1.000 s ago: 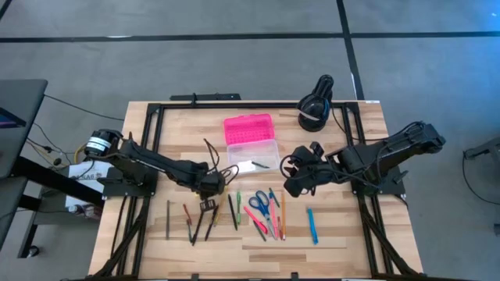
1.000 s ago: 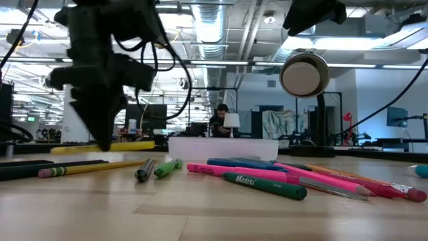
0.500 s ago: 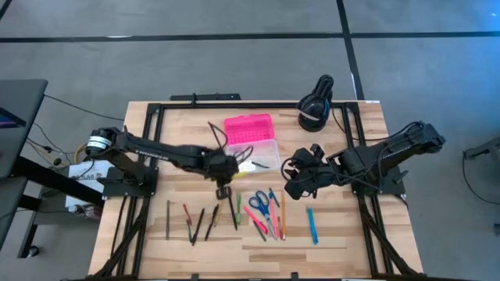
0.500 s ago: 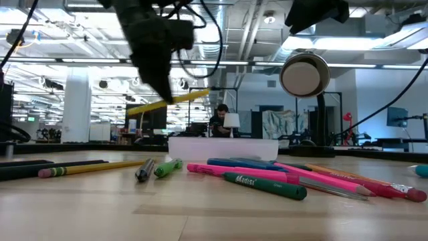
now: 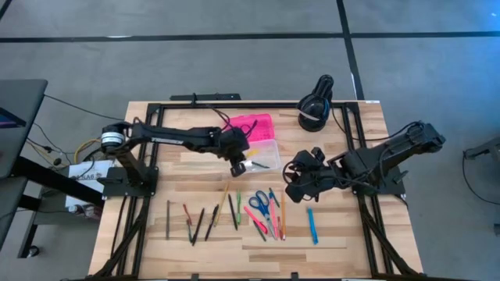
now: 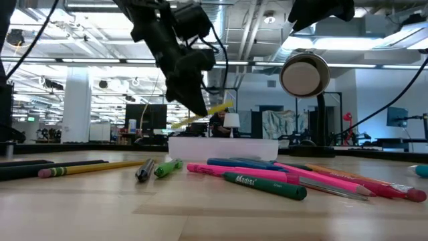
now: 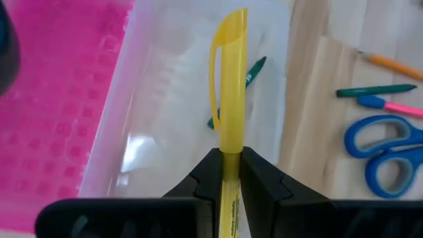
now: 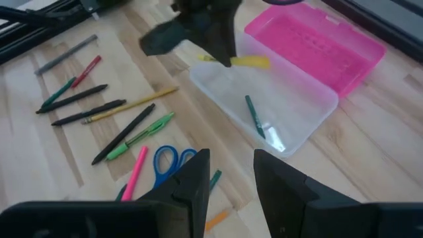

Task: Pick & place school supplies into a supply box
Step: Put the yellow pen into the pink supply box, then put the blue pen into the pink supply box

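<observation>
Left pincer (image 7: 229, 173) grips yellow pen (image 7: 230, 99) over supply box (image 7: 142, 125); right pincer (image 8: 229, 173) open.

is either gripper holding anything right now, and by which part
The left gripper holds a yellow pen near its middle, its clip end sticking out over the supply box. The right gripper holds nothing.

- High view looked straight down on the whole table (image 5: 359, 234).
- Low view sat at tabletop height, facing across.
- Both wrist views looked past their jaws, sharing the supply box (image 7: 165, 99) (image 8: 291, 112).
</observation>
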`<action>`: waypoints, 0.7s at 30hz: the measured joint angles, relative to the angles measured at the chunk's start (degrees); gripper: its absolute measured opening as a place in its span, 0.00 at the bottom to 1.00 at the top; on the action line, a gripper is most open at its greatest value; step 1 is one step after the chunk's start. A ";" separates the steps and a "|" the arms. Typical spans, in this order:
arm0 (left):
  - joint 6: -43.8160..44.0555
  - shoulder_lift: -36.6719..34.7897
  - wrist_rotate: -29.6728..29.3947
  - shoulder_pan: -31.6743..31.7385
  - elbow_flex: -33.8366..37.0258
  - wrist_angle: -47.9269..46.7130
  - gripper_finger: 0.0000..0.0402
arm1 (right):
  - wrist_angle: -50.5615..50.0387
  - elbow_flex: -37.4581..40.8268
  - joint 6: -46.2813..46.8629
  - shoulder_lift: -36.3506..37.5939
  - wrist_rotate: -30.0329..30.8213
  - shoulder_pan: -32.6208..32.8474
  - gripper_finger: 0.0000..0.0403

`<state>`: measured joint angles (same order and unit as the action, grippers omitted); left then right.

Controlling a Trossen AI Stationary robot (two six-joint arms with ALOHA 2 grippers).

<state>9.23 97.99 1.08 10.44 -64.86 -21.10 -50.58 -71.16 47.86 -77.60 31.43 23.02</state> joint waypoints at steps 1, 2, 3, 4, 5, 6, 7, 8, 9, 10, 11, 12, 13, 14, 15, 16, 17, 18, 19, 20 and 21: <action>0.00 0.57 0.00 0.07 0.00 0.03 0.08 | -0.01 0.00 0.22 0.00 0.01 0.29 0.27; 0.00 1.11 -0.05 0.09 0.00 0.22 0.08 | -0.07 0.00 0.30 0.00 0.01 0.63 0.27; 0.04 1.49 -0.09 0.09 0.00 0.45 0.08 | -0.03 0.00 0.30 0.00 0.02 0.93 0.27; 0.07 1.62 -0.09 0.09 0.00 0.45 0.08 | -0.03 0.00 0.32 0.00 0.01 1.22 0.27; 0.09 1.62 -0.09 0.07 0.00 0.75 0.08 | -0.03 0.00 0.54 0.00 0.03 1.47 0.27; 0.09 1.60 -0.18 0.07 0.00 1.50 0.08 | -0.03 0.00 0.85 0.00 0.03 1.68 0.27; 0.11 1.58 -0.49 0.07 -0.01 1.98 0.08 | -0.03 0.00 1.29 0.00 0.03 1.77 0.27; 0.13 1.58 -1.09 0.08 -0.02 2.01 0.08 | -0.03 0.00 1.65 0.00 0.03 1.82 0.27; 0.10 1.58 -1.82 0.13 0.00 2.02 0.09 | -0.03 0.00 1.77 0.00 0.03 1.82 0.27; -0.12 1.58 -2.03 0.16 0.00 2.20 0.10 | -0.03 0.00 1.81 0.00 0.01 1.82 0.27; -0.66 1.58 -1.95 0.18 0.00 2.48 0.11 | -0.03 0.00 1.83 0.00 -0.01 1.82 0.27; -1.05 1.58 -1.62 0.18 0.00 2.73 0.13 | -0.05 0.00 2.12 0.00 -0.01 1.82 0.27; -1.20 1.58 -1.22 0.24 0.00 2.79 0.15 | -0.23 0.00 2.81 0.00 -0.01 1.79 0.27; -1.20 1.58 -1.07 0.23 -0.01 2.75 0.18 | -0.63 0.00 3.39 0.00 -0.01 1.78 0.27; -1.19 1.58 -1.02 0.21 -0.01 2.75 0.21 | -0.93 0.00 3.97 0.00 -0.03 1.77 0.27; -1.14 1.58 -1.12 0.20 0.00 2.75 0.24 | -1.23 0.00 4.67 0.00 -0.03 1.81 0.27; -0.95 1.58 -1.55 0.18 -0.02 2.75 0.28 | -1.68 0.00 5.34 0.00 -0.04 1.94 0.27; -0.76 1.58 -1.78 0.18 -0.01 2.73 0.31 | -2.04 0.00 6.04 0.00 -0.03 2.09 0.27; -0.70 1.58 -1.75 0.19 0.00 2.71 0.34 | -2.28 0.00 6.63 -0.02 -0.06 2.22 0.27; -0.65 1.58 -1.47 0.20 0.00 2.70 0.36 | -2.59 0.00 7.64 -0.02 -0.21 2.50 0.27; -0.37 1.57 -0.88 0.22 0.00 2.69 0.38 | -3.10 0.00 8.97 -0.02 -0.60 2.87 0.27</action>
<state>8.86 99.56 0.20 10.66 -64.86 -18.40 -53.69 -71.16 56.83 -77.62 30.83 25.89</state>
